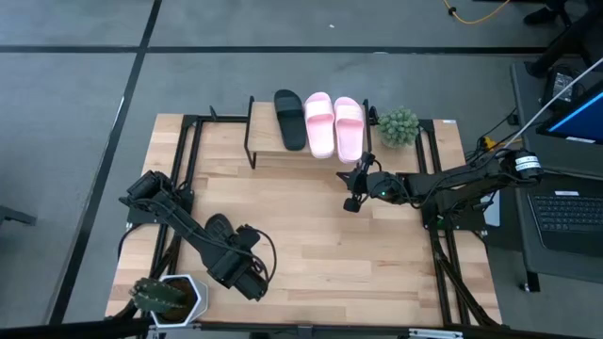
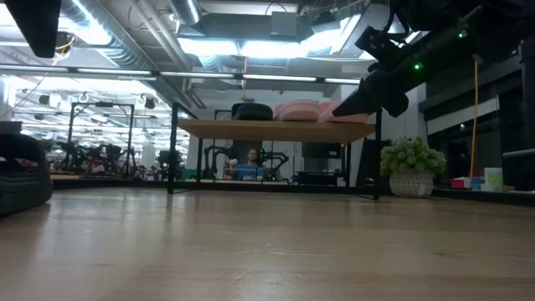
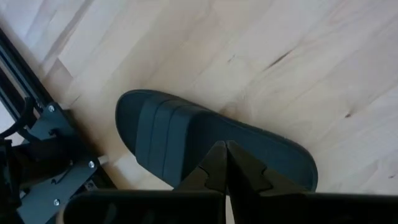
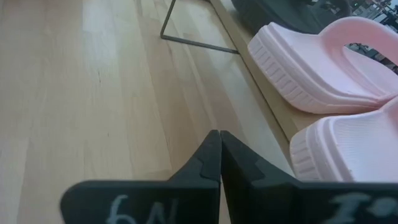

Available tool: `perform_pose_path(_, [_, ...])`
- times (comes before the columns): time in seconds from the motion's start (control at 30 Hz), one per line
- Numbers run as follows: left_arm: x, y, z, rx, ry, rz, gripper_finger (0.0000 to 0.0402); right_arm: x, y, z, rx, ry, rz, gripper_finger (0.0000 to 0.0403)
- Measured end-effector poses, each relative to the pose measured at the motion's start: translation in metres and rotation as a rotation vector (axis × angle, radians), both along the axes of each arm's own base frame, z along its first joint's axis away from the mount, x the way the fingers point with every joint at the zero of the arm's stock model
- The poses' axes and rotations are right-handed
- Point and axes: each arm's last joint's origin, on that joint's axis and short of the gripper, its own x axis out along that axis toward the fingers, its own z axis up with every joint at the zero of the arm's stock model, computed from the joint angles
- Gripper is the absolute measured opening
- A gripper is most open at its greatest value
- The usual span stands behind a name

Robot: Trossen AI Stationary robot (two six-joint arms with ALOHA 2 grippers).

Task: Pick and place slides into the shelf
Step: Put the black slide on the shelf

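The shelf point(image 1: 267, 141) point(image 2: 276, 130) stands at the table's far middle. On its top board one black slide point(image 1: 289, 119) and two pink slides point(image 1: 318, 123) point(image 1: 349, 127) lie flat on their soles, side by side. The pink pair also shows in the right wrist view point(image 4: 323, 68) point(image 4: 354, 149). A second black slide point(image 1: 219, 226) point(image 3: 205, 140) lies sole-down on the table near the left edge, partly under my left arm. My left gripper point(image 1: 243, 252) point(image 3: 225, 155) hangs shut above it. My right gripper point(image 1: 351, 185) point(image 4: 219, 149) point(image 2: 338, 111) is shut, raised just in front of the shelf's right end.
A small green plant in a pot point(image 1: 398, 125) point(image 2: 411, 163) stands right of the shelf. Another potted plant point(image 1: 168, 297) sits at the near left corner. Black frame rails point(image 3: 43, 143) run along both table sides. Bare wood lies in the middle point(image 1: 320, 235). A person point(image 2: 251, 163) sits far behind.
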Motion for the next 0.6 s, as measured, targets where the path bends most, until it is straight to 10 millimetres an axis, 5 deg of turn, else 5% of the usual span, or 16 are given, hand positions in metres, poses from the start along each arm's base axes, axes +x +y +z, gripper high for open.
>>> perform_pose_path(0.27, [-0.0002, -0.0002, -0.0001, -0.006, 0.004, 0.003, 0.0003, -0.0014, -0.0001, -0.0026, -0.002, 0.032, 0.0, 0.0005])
perform_pose_path(0.6, [-0.0012, -0.0014, -0.0004, -0.043, 0.033, 0.014, 0.0094, -0.0014, -0.0001, -0.0026, -0.004, 0.033, 0.002, 0.0005])
